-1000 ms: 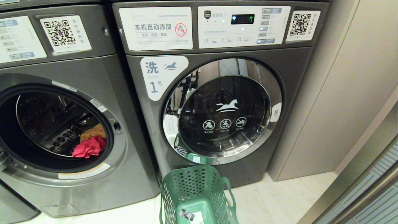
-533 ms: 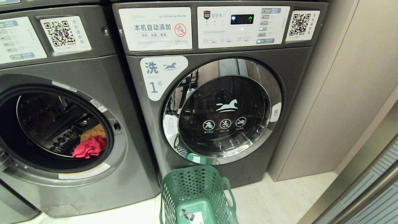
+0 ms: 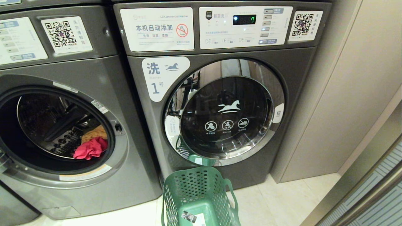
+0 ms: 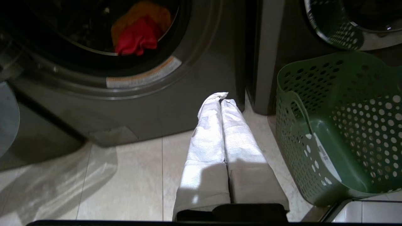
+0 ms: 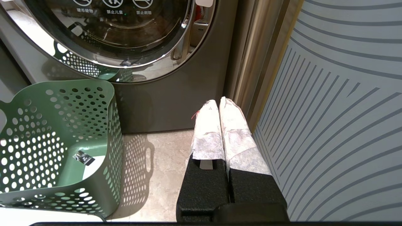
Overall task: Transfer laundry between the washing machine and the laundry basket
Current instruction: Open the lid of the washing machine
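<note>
The washing machine (image 3: 78, 72) on the left stands with its round opening uncovered. Red laundry (image 3: 89, 149) and an orange piece (image 3: 94, 133) lie in its drum. The green perforated laundry basket (image 3: 201, 188) sits on the floor in front of the neighbouring machine, with only a sticker on its base. Neither arm shows in the head view. My left gripper (image 4: 220, 99) is shut and empty, low over the floor between the washing machine (image 4: 141, 110) and the laundry basket (image 4: 345, 135). The red laundry (image 4: 138, 37) lies ahead of it. My right gripper (image 5: 216, 102) is shut and empty, to the right of the laundry basket (image 5: 62, 125).
The machine labelled 1 (image 3: 298, 78) has its chrome-ringed door shut behind the basket. A beige cabinet panel (image 3: 345, 94) stands to its right. A striped glass panel (image 5: 329, 110) runs close beside my right gripper. Pale floor tiles (image 4: 125, 182) lie under my left gripper.
</note>
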### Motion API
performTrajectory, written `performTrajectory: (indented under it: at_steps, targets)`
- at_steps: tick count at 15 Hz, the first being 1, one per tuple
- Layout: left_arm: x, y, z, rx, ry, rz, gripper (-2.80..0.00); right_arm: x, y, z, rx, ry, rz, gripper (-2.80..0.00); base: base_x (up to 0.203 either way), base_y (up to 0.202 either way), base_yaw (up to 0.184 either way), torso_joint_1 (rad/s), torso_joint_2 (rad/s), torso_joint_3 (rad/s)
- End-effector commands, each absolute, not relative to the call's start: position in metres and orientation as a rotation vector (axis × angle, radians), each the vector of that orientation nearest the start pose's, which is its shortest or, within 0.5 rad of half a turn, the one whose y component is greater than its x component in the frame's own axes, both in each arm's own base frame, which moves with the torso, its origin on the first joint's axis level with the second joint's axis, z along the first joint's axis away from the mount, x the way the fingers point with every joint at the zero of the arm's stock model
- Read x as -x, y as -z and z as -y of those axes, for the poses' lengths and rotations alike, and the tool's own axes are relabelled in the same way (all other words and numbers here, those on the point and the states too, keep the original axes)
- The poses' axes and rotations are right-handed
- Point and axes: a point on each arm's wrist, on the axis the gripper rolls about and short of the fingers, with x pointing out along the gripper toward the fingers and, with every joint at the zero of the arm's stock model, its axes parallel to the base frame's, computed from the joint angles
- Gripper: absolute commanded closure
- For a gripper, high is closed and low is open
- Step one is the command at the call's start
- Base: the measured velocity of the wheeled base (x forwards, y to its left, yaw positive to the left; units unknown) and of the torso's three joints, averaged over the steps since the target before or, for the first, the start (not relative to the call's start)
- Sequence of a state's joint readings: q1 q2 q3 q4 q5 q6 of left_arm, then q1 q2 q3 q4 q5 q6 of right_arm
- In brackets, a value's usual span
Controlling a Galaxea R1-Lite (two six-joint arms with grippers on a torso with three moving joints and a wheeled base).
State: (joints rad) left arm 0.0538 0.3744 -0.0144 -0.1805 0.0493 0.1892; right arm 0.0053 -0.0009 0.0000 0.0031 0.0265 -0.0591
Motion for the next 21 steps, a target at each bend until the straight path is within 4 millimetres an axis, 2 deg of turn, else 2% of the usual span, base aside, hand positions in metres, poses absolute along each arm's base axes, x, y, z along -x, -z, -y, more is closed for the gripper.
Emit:
performTrajectory:
  at_steps: [1, 5, 11, 14, 21]
  targets:
    - [0.007, -0.084, 0.0, -0.217, -0.048, -0.046, 0.0, 0.023, -0.075, 0.0, 0.06, -0.034, -0.002, 0.0, 0.0, 0.0, 0.0, 0.0, 0.0, 0.0]
    - [0.021, -0.082, 0.0, -0.2, -0.045, 0.134, 0.0, 0.023, -0.076, -0.001, 0.056, -0.032, 0.001, 0.0, 0.0, 0.0, 0.0, 0.0, 0.0, 0.0]
    - [0.021, -0.082, 0.0, -0.134, -0.017, 0.125, 0.0, 0.023, -0.076, 0.0, 0.055, -0.034, 0.0, 0.0, 0.0, 0.0, 0.0, 0.0, 0.0, 0.0]
    - [0.02, -0.077, 0.0, -0.001, -0.018, 0.082, 0.0, 0.023, -0.075, 0.0, 0.054, -0.034, -0.001, 0.0, 0.0, 0.0, 0.0, 0.0, 0.0, 0.0]
    - [0.02, -0.076, 0.0, -0.006, -0.017, 0.067, 0.0, 0.023, -0.075, 0.0, 0.054, -0.034, -0.001, 0.0, 0.0, 0.0, 0.0, 0.0, 0.0, 0.0]
